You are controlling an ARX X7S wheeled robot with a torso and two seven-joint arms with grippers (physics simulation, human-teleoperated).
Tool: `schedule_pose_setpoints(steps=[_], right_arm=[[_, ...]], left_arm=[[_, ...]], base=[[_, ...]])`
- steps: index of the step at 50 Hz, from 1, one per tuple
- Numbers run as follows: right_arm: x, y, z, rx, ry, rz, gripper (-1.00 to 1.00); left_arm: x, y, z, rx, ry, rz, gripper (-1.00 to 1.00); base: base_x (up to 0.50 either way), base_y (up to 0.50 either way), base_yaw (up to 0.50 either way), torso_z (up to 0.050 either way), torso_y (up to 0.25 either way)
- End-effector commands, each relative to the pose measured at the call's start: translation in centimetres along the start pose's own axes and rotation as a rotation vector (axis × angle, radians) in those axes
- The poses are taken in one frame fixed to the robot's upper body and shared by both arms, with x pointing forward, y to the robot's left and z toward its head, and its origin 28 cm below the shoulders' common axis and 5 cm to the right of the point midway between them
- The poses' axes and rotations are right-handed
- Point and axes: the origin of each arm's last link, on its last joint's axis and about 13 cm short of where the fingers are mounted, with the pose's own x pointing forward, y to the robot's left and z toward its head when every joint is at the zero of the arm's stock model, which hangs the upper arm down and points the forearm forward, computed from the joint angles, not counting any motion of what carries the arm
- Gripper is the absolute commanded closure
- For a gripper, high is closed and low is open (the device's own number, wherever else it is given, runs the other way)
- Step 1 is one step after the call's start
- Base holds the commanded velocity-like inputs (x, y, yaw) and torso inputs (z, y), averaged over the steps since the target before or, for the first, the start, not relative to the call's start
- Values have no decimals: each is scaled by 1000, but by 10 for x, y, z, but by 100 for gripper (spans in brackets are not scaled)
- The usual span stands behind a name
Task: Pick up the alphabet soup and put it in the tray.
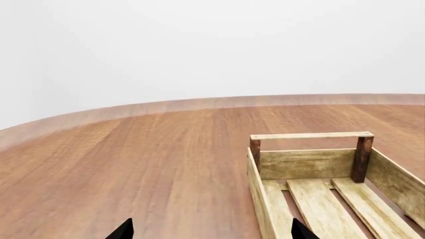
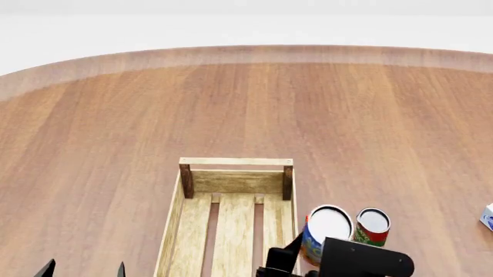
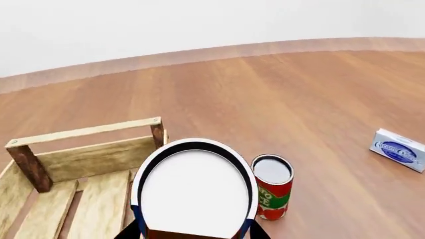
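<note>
The alphabet soup (image 2: 327, 226), a can with a blue label and a white top, sits between the fingers of my right gripper (image 2: 302, 257). It is just outside the right wall of the tray (image 2: 235, 161). In the right wrist view the can (image 3: 192, 189) fills the space between the jaws of the gripper (image 3: 194, 232), with the tray (image 3: 79, 132) beside it. The tray is a long light-wood slatted crate with dark corner posts. My left gripper (image 2: 85, 270) is open and empty to the left of the tray. The left wrist view shows it (image 1: 212, 232) near the tray's near-left wall (image 1: 311, 135).
A red-and-green can (image 2: 373, 226) stands right next to the soup on its right, also in the right wrist view (image 3: 272, 191). A small blue-and-white box (image 2: 488, 216) lies at the far right, seen too in the right wrist view (image 3: 397, 149). All but the soup rest on a round wooden table (image 2: 246, 104).
</note>
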Motion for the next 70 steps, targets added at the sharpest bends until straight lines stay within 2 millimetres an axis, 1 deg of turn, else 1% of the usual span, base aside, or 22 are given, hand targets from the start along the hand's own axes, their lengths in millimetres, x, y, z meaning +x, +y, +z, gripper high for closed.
schedule_pose_setpoints(steps=[1, 6, 15, 18, 25, 32, 41, 45, 52, 56, 70], right_arm=[[8, 15, 1, -67, -43, 125, 100], [9, 20, -3, -99, -63, 198, 100], [14, 27, -9, -125, -56, 255, 100], [17, 31, -12, -137, -59, 295, 100], [22, 35, -23, -169, -70, 329, 100], [31, 38, -34, -197, -81, 360, 100], [43, 43, -48, -235, -47, 390, 100], [52, 45, -57, -259, -22, 397, 100], [62, 48, -63, -284, -5, 400, 100], [66, 49, -62, -288, 2, 401, 100], [68, 47, -65, -277, 40, 403, 100]], left_arm=[[0, 0, 0, -2, 1, 0, -100], [-1, 0, 0, -2, 1, 0, -100], [-1, 0, 0, -2, 2, 0, -100], [-1, 0, 0, -3, 2, 0, -100], [-1, 0, 0, -3, 1, -1, -100], [-1, 0, 0, -4, 2, -1, -100], [0, 0, 1, -5, 0, -2, -100], [-1, 0, 0, -4, -1, -3, -100], [0, 0, 0, -5, -1, -3, -100], [-1, 0, 0, -6, -1, -4, -100], [-1, 0, 0, -6, 1, -3, -100]], base=[[0, 0, 0, 0, 0], [0, 0, 0, 0, 0], [0, 0, 0, 0, 1], [0, 0, 0, 0, 0], [0, 0, 0, 0, 0], [0, 0, 0, 2, 1], [0, 0, 0, 0, 0], [0, 0, 0, 0, 3], [0, 0, 0, 0, 0], [0, 0, 0, 0, 3], [0, 0, 0, 0, 0]])
